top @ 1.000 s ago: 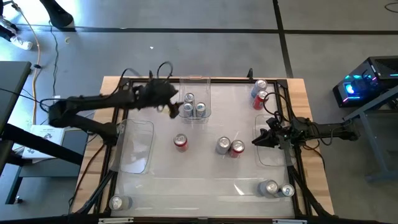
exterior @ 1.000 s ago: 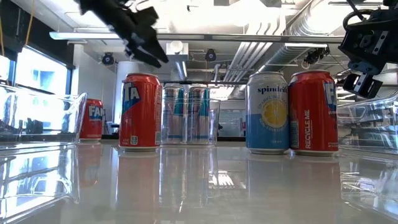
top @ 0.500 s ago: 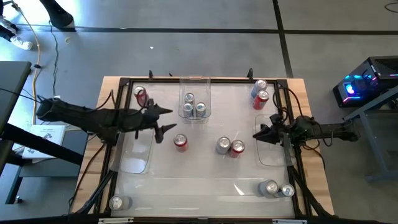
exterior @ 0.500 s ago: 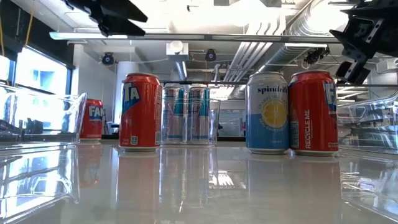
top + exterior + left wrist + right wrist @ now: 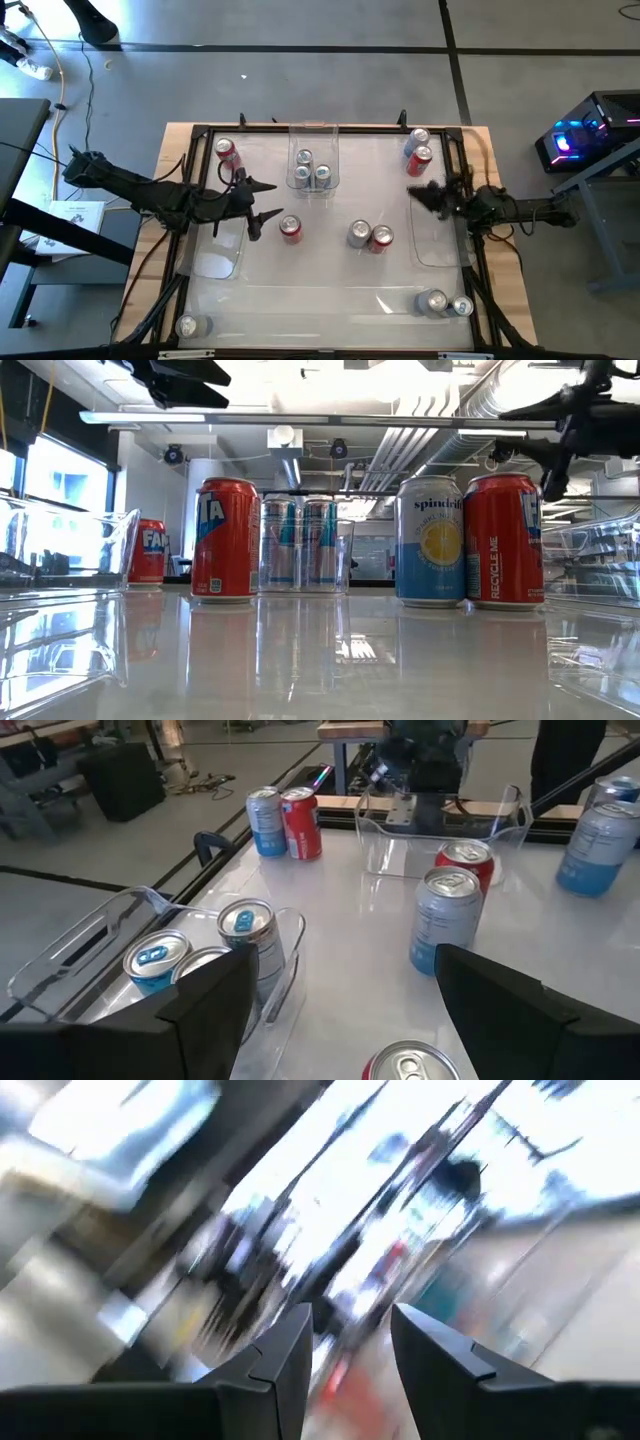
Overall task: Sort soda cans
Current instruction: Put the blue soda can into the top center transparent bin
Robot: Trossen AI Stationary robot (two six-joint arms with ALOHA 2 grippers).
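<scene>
Left tool (image 5: 262,199), fingers spread wide and empty, has swung from the far middle bin (image 5: 313,160) at 12 o'clock, where three silver cans (image 5: 311,172) stand, toward desk (image 5: 330,300) centre, and now flanks the lone red can (image 5: 290,229), probably the next pick. Right tool (image 5: 428,194) at 3 o'clock has lifted toward the red and blue cans (image 5: 417,151) at 1 o'clock; fingers narrowly parted, holding nothing. A silver and red pair (image 5: 369,236) waits at centre; others stand at 5, 7 and 11 o'clock.
</scene>
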